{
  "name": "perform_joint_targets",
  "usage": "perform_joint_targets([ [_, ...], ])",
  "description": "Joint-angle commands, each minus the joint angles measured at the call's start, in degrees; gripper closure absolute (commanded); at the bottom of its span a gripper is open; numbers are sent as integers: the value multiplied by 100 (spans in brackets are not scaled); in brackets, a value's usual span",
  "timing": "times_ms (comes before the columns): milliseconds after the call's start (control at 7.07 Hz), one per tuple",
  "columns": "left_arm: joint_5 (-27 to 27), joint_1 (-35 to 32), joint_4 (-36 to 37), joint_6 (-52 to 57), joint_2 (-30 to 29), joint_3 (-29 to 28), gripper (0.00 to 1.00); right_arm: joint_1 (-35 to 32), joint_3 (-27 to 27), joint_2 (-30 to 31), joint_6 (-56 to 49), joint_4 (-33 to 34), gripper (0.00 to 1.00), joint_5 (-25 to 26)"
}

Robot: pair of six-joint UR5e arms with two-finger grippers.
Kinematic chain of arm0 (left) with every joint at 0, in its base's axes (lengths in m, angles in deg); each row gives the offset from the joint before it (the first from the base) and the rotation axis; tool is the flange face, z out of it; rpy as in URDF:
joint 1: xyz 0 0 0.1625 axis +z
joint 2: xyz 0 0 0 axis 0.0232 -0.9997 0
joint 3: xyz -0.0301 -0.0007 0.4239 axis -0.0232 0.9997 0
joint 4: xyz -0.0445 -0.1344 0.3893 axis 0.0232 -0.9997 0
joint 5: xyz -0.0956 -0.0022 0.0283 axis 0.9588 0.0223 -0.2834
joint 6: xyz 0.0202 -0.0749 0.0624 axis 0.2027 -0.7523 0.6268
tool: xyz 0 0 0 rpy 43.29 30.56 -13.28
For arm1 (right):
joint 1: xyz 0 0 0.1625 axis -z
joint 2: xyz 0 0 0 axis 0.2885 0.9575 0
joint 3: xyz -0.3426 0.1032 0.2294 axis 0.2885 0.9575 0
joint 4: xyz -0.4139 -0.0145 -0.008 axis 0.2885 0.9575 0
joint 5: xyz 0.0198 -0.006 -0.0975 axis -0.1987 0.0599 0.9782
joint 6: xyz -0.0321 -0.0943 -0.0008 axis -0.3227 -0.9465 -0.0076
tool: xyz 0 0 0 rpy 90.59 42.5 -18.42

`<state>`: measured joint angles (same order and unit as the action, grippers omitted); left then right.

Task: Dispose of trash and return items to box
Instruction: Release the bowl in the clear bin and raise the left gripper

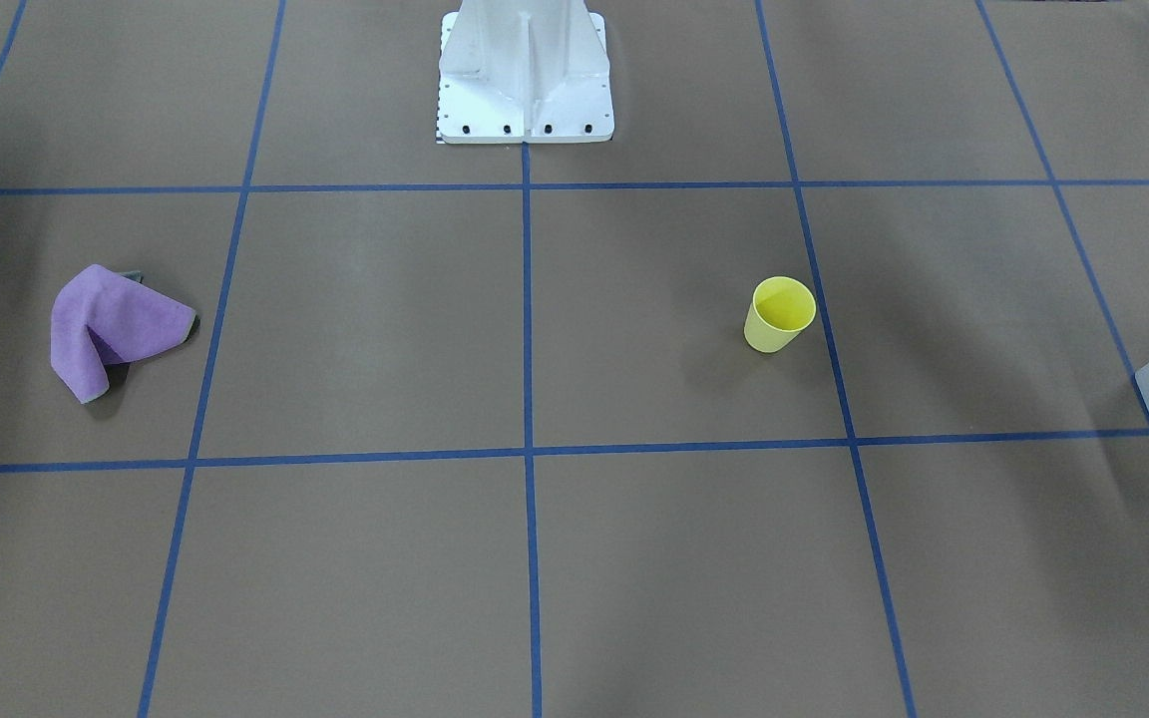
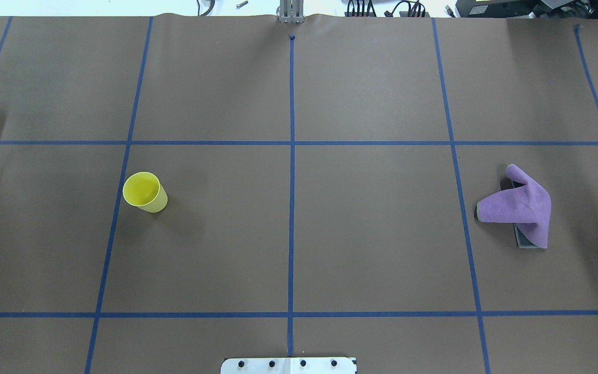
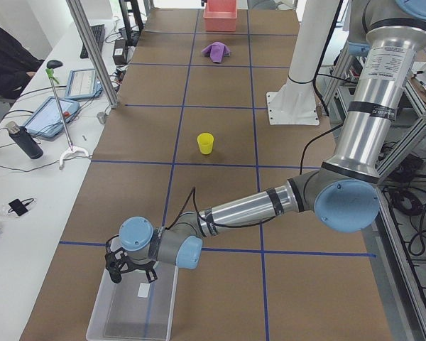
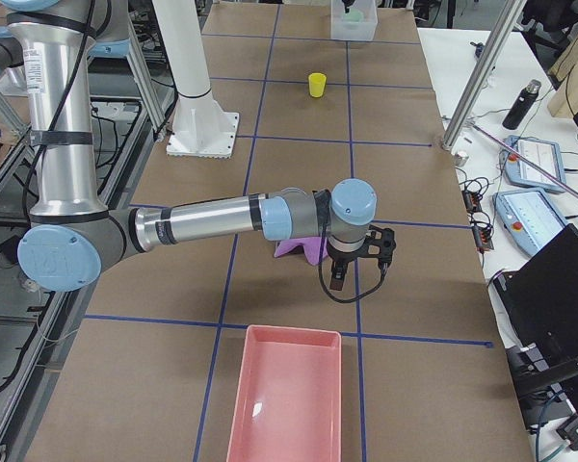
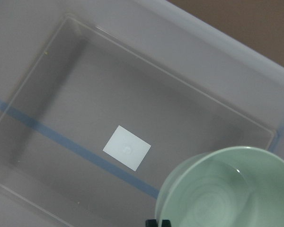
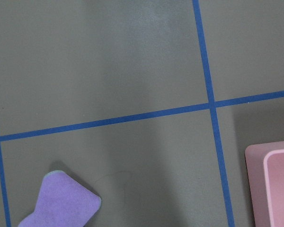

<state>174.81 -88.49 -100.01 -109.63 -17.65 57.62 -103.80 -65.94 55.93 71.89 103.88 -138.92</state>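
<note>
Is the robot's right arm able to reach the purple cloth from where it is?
Probably yes. The right hand hangs just beside the purple cloth. Nothing lies on top of the cloth, and nothing stands between the two on the table.

Right arm (image 4: 212,219) stretched low across the worktop (image 4: 414,202), about mid-length. End effector (image 4: 358,262) points down just beside a purple cloth (image 4: 301,249); jaws wide open. Pink tray (image 4: 287,399) at near edge. Yellow cup (image 4: 316,85) upright toward far end. Frosted box (image 4: 353,27) at far edge, pale green bowl (image 4: 356,14) at it. White pedestal (image 4: 200,120) by robot-side edge.
</note>
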Motion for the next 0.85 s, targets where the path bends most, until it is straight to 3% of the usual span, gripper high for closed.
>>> perform_joint_targets([
  [0,-14,15,-21,149,110,-4,100,2,-33,0,7,9,0,-13],
  [141,-14,15,-21,220,136,-4,100,2,-33,0,7,9,0,-13],
  [283,-127,15,-21,221,136,5,84,2,-42,0,7,9,0,-13],
  [424,-189,15,-47,229,154,48,29,2,-42,0,7,9,0,-13],
  [566,-147,-11,-48,221,145,83,1,2,-42,0,7,0,0,-13],
  [707,-137,-90,-13,177,93,223,1,2,-42,0,7,0,0,-13],
])
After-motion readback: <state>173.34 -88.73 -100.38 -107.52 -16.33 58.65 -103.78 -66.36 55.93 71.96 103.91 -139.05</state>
